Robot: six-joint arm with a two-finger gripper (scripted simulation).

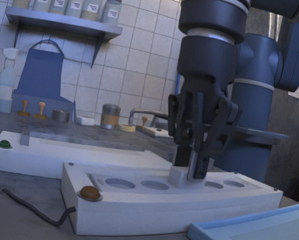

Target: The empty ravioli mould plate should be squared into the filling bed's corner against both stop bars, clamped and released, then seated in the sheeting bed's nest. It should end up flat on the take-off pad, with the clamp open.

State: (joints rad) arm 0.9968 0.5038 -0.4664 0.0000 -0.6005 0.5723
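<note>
The white handle block (181,177) of the ravioli mould plate (167,184) stands up from the plate's middle, and my gripper (193,169) straddles it, still closing and not gripping it. The plate is a pale slab with a row of oval pockets, lying in the recess of the near white bed (163,200). A brown round button (90,192) sits on that bed's near left corner. A second white bed (58,150) lies behind to the left, with a green button (4,143) at its left end.
A tiled wall with a shelf of jars (66,11) and a blue apron (41,76) stands behind. Tins, stamps and tape (111,117) lie on the back counter. A black cable (35,210) trails at near left, and a light blue tray (249,228) is at near right.
</note>
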